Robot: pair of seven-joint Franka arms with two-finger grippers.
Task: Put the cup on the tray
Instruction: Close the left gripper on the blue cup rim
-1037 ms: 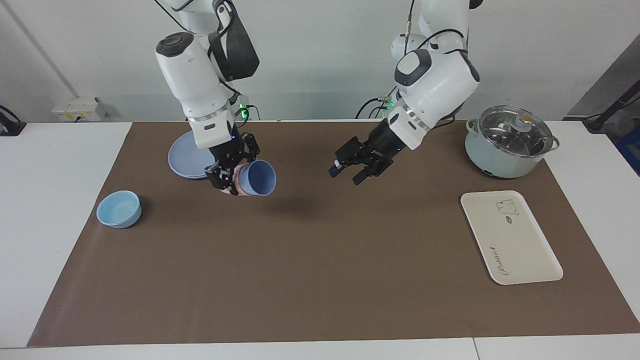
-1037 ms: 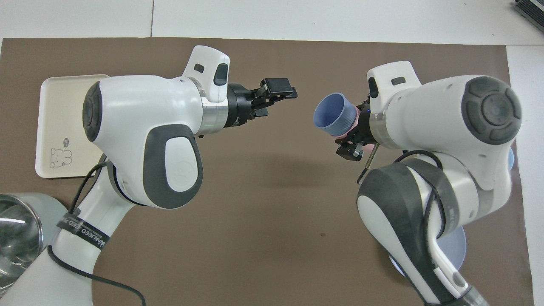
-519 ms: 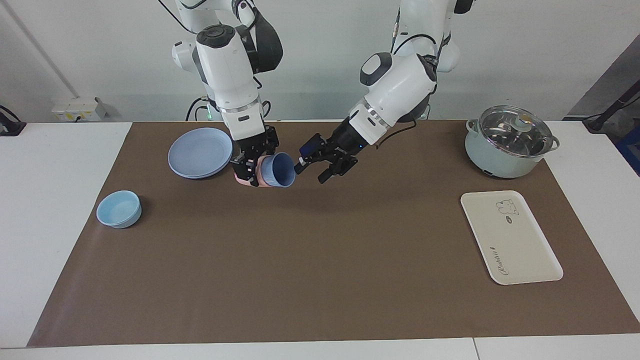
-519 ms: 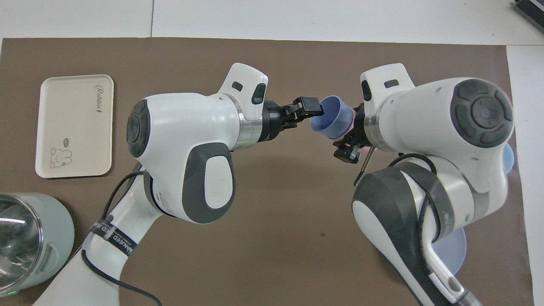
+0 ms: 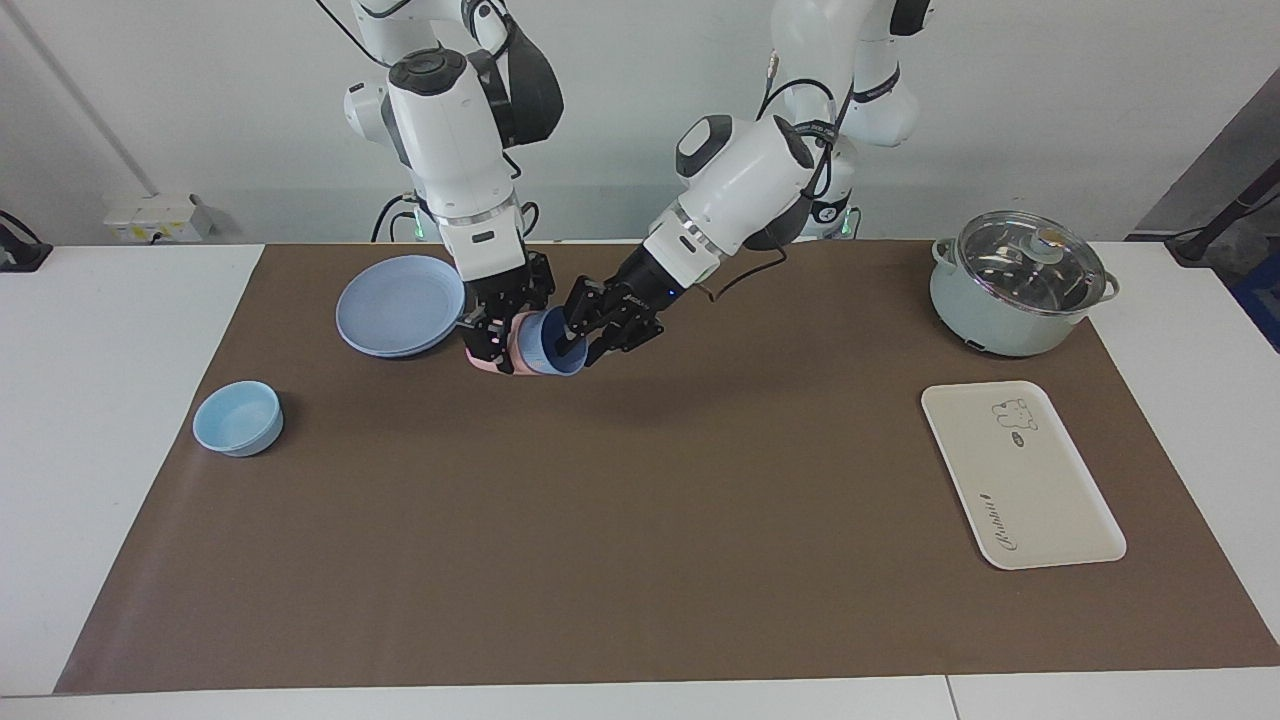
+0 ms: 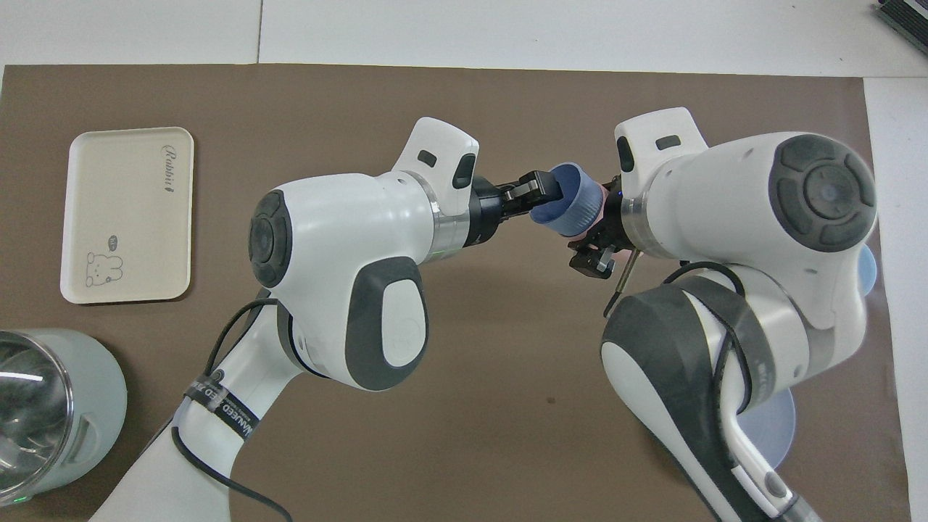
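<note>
The periwinkle-blue cup (image 5: 548,352) (image 6: 574,209) lies on its side in the air, nested inside a salmon-pink tumbler (image 5: 515,352). My right gripper (image 5: 493,340) (image 6: 600,243) is shut on the pink tumbler, over the brown mat beside the blue plate. My left gripper (image 5: 574,346) (image 6: 540,194) reaches across to the cup's mouth, with one finger inside the rim and the other outside, closing on the wall. The cream-white tray (image 5: 1040,495) (image 6: 123,217) lies flat toward the left arm's end of the table, with nothing on it.
A round blue plate (image 5: 400,305) lies close to the right arm's base. A light-blue bowl (image 5: 238,418) sits toward the right arm's end. A lidded pot (image 5: 1015,285) (image 6: 43,406) stands nearer to the robots than the tray.
My left gripper travelled across to the cup, slid a finger into its mouth and is closing on the rim. The right arm brought the nested cups only slightly toward the middle, then held still.
</note>
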